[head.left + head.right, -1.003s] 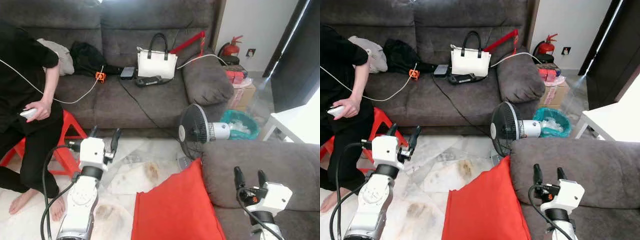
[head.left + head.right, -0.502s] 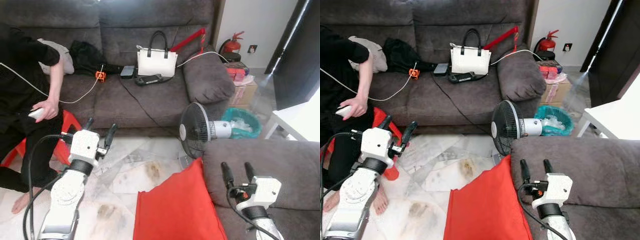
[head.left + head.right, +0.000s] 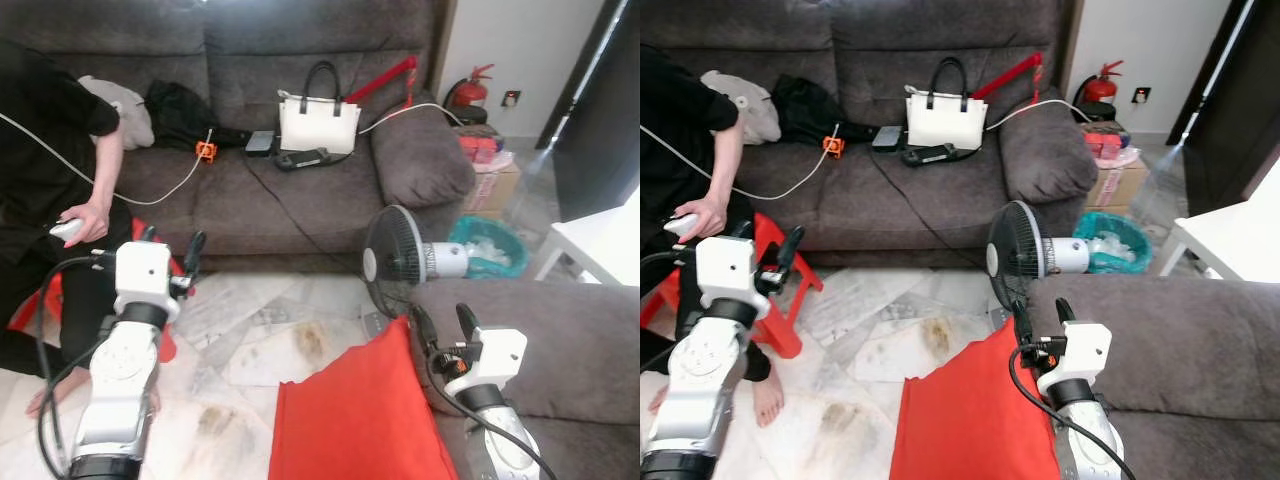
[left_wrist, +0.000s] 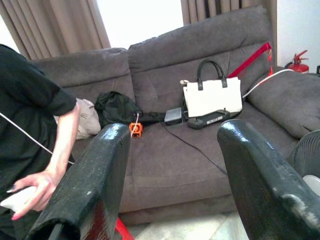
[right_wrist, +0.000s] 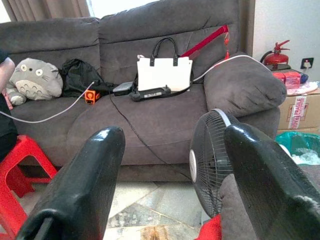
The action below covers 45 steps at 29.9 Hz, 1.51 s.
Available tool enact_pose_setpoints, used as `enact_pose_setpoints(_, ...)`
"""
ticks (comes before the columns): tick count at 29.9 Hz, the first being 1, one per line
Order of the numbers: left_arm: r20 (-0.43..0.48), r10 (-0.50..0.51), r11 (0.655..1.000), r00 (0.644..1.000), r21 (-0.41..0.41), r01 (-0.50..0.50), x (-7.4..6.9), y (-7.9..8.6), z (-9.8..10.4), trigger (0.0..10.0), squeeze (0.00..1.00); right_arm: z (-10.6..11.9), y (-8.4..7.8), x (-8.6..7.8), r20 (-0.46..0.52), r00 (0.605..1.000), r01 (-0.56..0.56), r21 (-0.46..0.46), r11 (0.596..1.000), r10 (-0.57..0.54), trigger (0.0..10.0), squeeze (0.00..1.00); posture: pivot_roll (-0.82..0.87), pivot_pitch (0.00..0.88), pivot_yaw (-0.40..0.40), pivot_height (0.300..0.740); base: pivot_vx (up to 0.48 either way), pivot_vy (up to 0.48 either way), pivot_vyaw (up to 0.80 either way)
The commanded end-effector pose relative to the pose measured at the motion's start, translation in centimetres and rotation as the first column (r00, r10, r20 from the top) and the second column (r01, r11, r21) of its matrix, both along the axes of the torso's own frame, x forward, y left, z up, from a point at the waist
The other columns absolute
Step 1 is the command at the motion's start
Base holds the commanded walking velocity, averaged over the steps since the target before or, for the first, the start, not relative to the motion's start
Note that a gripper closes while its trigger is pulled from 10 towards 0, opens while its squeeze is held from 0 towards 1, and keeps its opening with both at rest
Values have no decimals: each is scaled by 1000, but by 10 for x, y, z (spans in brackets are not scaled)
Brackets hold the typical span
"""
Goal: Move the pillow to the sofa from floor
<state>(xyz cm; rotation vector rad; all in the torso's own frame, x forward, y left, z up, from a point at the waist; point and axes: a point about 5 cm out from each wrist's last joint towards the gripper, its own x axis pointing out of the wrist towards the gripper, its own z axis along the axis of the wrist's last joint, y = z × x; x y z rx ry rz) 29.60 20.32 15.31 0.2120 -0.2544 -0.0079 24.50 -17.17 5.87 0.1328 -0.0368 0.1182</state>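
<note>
I see the red pillow (image 3: 362, 412) propped on the marble floor (image 3: 250, 350), its upper corner leaning against the arm of the near grey sofa (image 3: 560, 330); its lower edge runs out of the bottom of the head views, so I cannot tell how it sits on the tiles.

My right gripper (image 3: 439, 323) is raised just beside the pillow's top corner, at the sofa arm. Its two black fingers stand well apart and hold nothing. I cannot tell whether it touches the pillow or the fabric. In the right wrist view, a scrap of red (image 5: 212, 231) shows low between the fingers (image 5: 80, 190).

My left gripper (image 3: 172, 247) is up over the floor on the other side, well apart from the pillow, fingers spread wide and empty. Behind it a red stool (image 3: 780, 290) is mostly hidden by the arm and by a seated person (image 3: 45, 190), who is cut off at the frame edge and holds a small white device (image 3: 66, 229); a cable runs past them to the far sofa (image 3: 290, 190).

On that far sofa lie a white handbag (image 3: 318, 122), a dark bundle (image 3: 180, 105) I cannot identify, a small orange object (image 3: 205, 151) and a grey plush toy (image 5: 34, 80). A standing fan (image 3: 392, 257) faces the floor between the two sofas, with a fire extinguisher (image 3: 468, 88) in the corner.
</note>
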Motion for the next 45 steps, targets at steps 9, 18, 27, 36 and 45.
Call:
enact_pose_setpoints(9, -16, -55, 998, 998, -31, 55, 15, -7, 7, 10000, 0, 7, 8, 19, 13, 1000, 6, 2, 1000, -6, 10000, 0, 145, 0, 118, 740, 0, 0, 0)
enact_pose_setpoints(18, -43, -87, 994, 995, -65, 84, 17, -21, -6, 10000, 0, 4, -5, 12, -7, 1000, 16, -31, 999, -16, 10000, 0, 90, 0, 76, 740, 0, 0, 0)
enact_pose_setpoints(27, -44, -55, 987, 998, -151, 48, 9, -30, -21, 10000, 0, 12, -23, 14, -25, 999, -44, -116, 992, 41, 10000, 0, 84, 0, -45, 740, 0, 0, 0)
enact_pose_setpoints(36, -37, 0, 978, 999, -207, -8, 3, -33, -28, 10000, 0, 20, -31, 20, -35, 995, -101, -153, 983, 96, 10000, 0, 85, 0, -125, 740, 0, 0, 0)
enact_pose_setpoints(45, -45, -13, 975, 999, -221, 3, -5, -42, -34, 10000, 0, 23, -37, 18, -57, 991, -129, -175, 976, 121, 10000, 0, 89, 0, -150, 740, 0, 0, 0)
